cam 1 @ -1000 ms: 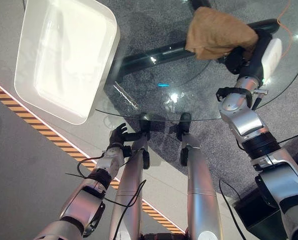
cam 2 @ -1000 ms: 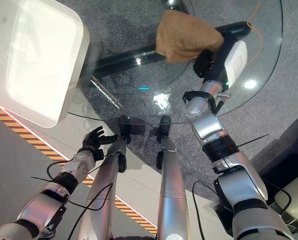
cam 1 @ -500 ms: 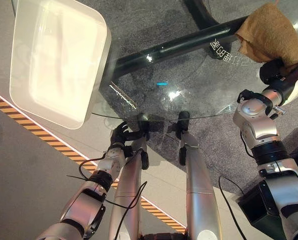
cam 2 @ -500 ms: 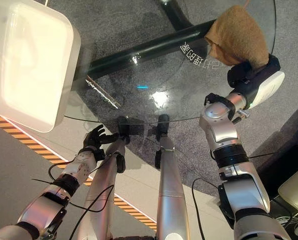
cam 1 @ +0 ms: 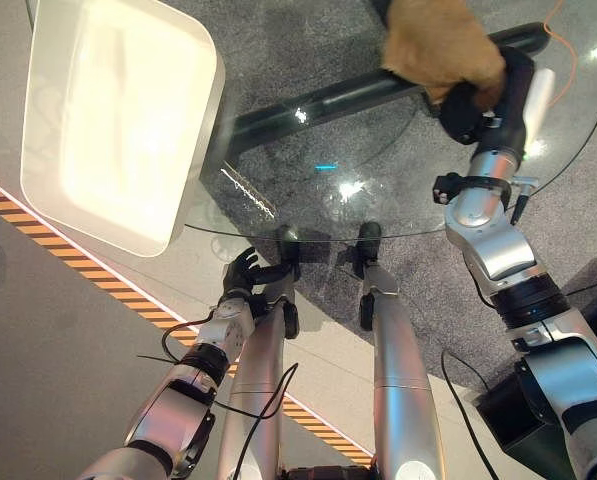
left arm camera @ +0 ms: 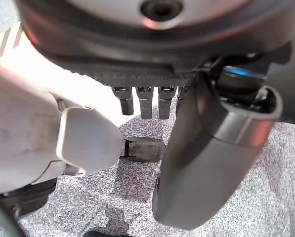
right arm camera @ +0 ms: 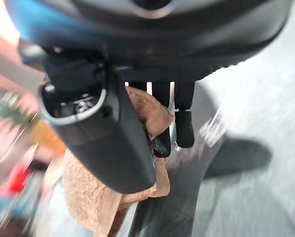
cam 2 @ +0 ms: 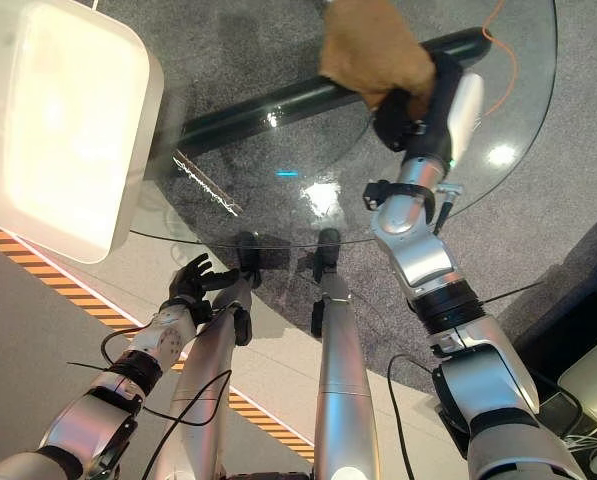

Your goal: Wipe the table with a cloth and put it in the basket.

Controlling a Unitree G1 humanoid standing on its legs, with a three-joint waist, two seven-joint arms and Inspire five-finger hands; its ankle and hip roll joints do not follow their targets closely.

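Brown terry cloth (cam 1: 440,42) is bunched above the far part of the round glass table (cam 1: 328,200), and the right hand (cam 1: 475,98) is on its near edge, reaching in from the right side. In the right wrist view the dark fingers (right arm camera: 184,129) curl down against the fabric with the thumb alongside, so the hand is grasping the cloth and holding it above the glass. Most of the fabric spreads past the hand, away from the robot, toward the table's far rim.

At the table's left side sits the white rectangular basket (cam 1: 48,190), well apart from the cloth, its interior bright and hard to read. Through the glass top a dark tubular table frame (cam 1: 308,105) shows, running from beside the basket toward the cloth, with speckled grey carpet (cam 2: 498,200) beneath. A yellow-and-black striped floor line (cam 1: 88,275) crosses the pale floor near the table's near left edge.

Below the table's near rim hangs the left hand (cam 1: 240,275), its fingers relaxed and holding nothing.
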